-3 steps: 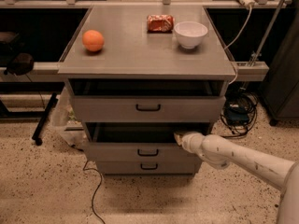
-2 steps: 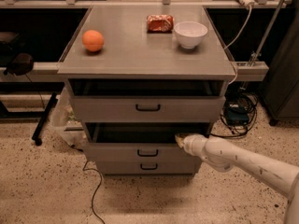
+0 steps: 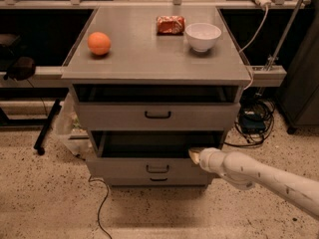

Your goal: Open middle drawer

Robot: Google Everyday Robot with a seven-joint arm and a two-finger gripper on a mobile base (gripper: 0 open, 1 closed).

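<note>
Grey cabinet (image 3: 149, 61) centre of scene, w/ three drawers. White arm (image 3: 264, 177) reaches in from near right. Top drawer (image 3: 119, 115) stands partly out. Below it the middle drawer (image 3: 122, 167) is pulled out towards near side, dark inside showing, black bar handle (image 3: 157, 169) at front centre. Lowest drawer (image 3: 134, 180) looks shut. On cabinet top: white bowl (image 3: 203, 36) far right, orange (image 3: 99, 43) left, red packet (image 3: 170, 24) far centre. Gripper (image 3: 194, 155) at right end of middle drawer's front top edge; it's shut; can't tell whether it grips anything.
</note>
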